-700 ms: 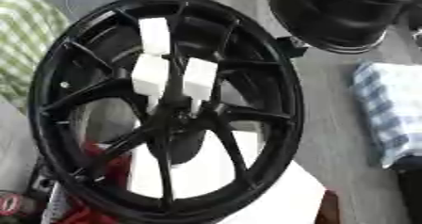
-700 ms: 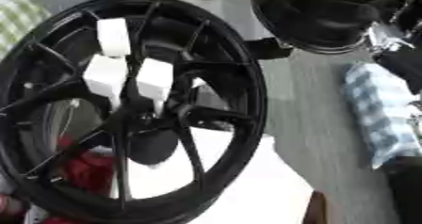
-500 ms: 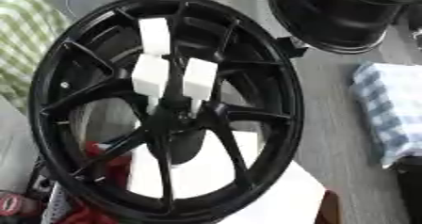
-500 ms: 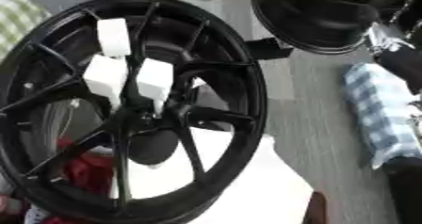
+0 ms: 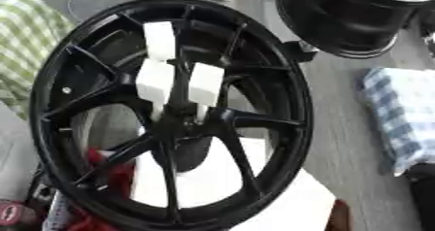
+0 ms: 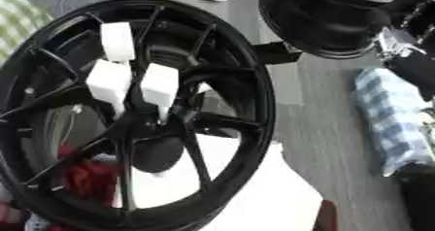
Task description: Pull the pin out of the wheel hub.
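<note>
Wheel [image 5: 280,94]: black, spoked, lying flat, filling the view. Pins [image 5: 204,83]: three white blocks clustered at the hub [image 5: 176,123], still seated. Hands: state cannot be told. Risk: a skewed pull may jam a pin or tip the wheel.

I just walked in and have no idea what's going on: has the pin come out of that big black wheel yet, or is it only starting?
Nothing looks done yet. The black wheel lies flat, and white blocky pieces sit at its hub; whether one of them is the pin, I cannot tell. No robot hand is at the hub, and whether anything is in hand cannot be told. The whole pull seemingly remains: reaching the hub, gripping the pin and drawing it out.
</note>
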You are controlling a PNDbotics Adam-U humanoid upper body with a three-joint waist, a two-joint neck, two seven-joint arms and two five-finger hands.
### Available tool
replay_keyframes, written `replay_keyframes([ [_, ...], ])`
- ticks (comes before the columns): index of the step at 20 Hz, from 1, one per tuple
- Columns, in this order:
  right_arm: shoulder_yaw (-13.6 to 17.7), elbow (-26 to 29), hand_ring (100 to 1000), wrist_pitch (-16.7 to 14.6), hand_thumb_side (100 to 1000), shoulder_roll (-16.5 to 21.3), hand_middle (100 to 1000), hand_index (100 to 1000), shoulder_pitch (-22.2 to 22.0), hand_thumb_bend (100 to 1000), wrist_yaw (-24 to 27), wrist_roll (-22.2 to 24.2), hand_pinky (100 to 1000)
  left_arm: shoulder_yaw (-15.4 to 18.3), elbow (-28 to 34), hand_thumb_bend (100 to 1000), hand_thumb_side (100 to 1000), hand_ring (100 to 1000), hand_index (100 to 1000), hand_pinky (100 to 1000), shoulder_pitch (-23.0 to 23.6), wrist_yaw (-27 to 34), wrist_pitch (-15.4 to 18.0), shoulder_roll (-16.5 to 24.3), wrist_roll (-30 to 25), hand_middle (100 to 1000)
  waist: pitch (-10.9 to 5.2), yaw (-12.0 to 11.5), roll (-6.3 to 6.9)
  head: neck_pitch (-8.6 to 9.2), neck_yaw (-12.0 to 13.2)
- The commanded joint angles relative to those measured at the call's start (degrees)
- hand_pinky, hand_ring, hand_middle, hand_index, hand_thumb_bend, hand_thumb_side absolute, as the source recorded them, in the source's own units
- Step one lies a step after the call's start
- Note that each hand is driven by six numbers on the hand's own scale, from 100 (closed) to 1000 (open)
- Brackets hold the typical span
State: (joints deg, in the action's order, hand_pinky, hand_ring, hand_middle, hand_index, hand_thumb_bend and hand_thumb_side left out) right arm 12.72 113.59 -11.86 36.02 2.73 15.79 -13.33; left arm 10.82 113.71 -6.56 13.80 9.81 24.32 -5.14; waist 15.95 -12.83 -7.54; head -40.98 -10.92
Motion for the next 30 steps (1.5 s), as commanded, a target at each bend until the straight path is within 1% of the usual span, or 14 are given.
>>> replay_keyframes([
  [1, 0.65, 1.0, 637, -0.13, 168, 1.58, 528, 681, 0.16, 369, -0.57, 0.03, 626, 0.33, 0.88, 100, 692, 603, 783, 976, 0.03, -1.47, 1.99, 4.51, -0.2, 605, -0.81, 0.13, 0.66, 0.79, -0.51],
  [7, 0.53, 1.0, 637, 0.06, 169, 2.33, 528, 681, -0.28, 369, -0.83, 0.12, 626, -1.33, 0.88, 100, 630, 616, 786, 939, 0.48, -6.63, 7.26, 13.06, -3.19, 615, -1.03, 0.39, 1.71, 0.84, -1.42],
  [10, 0.46, 1.0, 637, 0.11, 169, 2.93, 528, 681, -0.59, 368, -1.08, 0.15, 626, -3.15, 0.88, 100, 605, 630, 788, 919, 0.47, -9.27, 9.91, 17.36, -5.62, 623, -1.14, 0.47, 2.38, 0.83, -2.03],
  [14, 0.46, 1.0, 638, 0.15, 170, 3.58, 528, 681, -1.08, 365, -1.47, 0.1, 626, -5.03, 0.88, 100, 576, 661, 794, 892, -0.64, -12.91, 13.54, 23.27, -9.23, 638, -1.24, 0.38, 3.1, 0.88, -2.63],
  [18, 0.38, 1.0, 638, 0.28, 172, 4.04, 528, 681, -1.42, 363, -1.79, 0.08, 626, -7.67, 0.88, 100, 565, 701, 802, 868, -3.44, -16.46, 17.1, 29.04, -12.78, 657, -1.26, 0.27, 3.56, 0.95, -3.22],
  [20, 0.34, 1.0, 638, 0.33, 171, 4.2, 528, 681, -1.54, 363, -1.9, 0.08, 626, -9.05, 0.88, 100, 526, 723, 805, 858, -5.31, -18.19, 18.8, 31.85, -14.51, 669, -1.27, 0.24, 3.72, 0.89, -3.44],
  [21, 0.32, 1.0, 638, 0.35, 172, 4.23, 528, 681, -1.57, 362, -1.93, 0.08, 626, -9.5, 0.88, 100, 529, 735, 807, 856, -6.22, -19.07, 19.45, 33.29, -15.4, 670, -1.28, 0.22, 3.74, 0.86, -3.5],
  [25, 0.05, 1.0, 638, 0.45, 172, 4.55, 528, 682, -1.55, 361, -1.97, 0.28, 627, -13.03, 0.88, 100, 560, 762, 813, 853, -10.72, -22.34, 20.62, 38.6, -18.67, 687, -1.4, 0.54, 3.97, 0.95, -3.42],
  [26, -0.01, 1.0, 638, 0.45, 172, 4.62, 528, 682, -1.5, 360, -1.94, 0.34, 627, -14.07, 0.88, 100, 588, 768, 815, 854, -11.93, -23.19, 20.8, 39.97, -19.51, 693, -1.46, 0.69, 3.98, 0.98, -3.31],
  [28, -0.19, 1.0, 638, 0.45, 173, 4.75, 528, 682, -1.37, 362, -1.87, 0.52, 627, -15.99, 0.88, 100, 591, 771, 816, 853, -14.11, -24.95, 21.04, 42.85, -21.28, 696, -1.54, 1.04, 3.93, 1.09, -3.0],
  [29, -0.29, 1.0, 638, 0.46, 172, 4.76, 528, 682, -1.28, 359, -1.81, 0.63, 627, -16.55, 0.88, 100, 590, 773, 816, 853, -15.07, -25.9, 21.21, 44.39, -22.23, 698, -1.57, 1.25, 3.84, 1.13, -2.8],
  [30, -0.41, 1.0, 638, 0.47, 172, 4.75, 528, 682, -1.14, 359, -1.71, 0.75, 627, -16.96, 0.88, 100, 613, 772, 816, 854, -15.94, -26.85, 21.35, 45.99, -23.17, 698, -1.6, 1.51, 3.72, 1.19, -2.55],
])
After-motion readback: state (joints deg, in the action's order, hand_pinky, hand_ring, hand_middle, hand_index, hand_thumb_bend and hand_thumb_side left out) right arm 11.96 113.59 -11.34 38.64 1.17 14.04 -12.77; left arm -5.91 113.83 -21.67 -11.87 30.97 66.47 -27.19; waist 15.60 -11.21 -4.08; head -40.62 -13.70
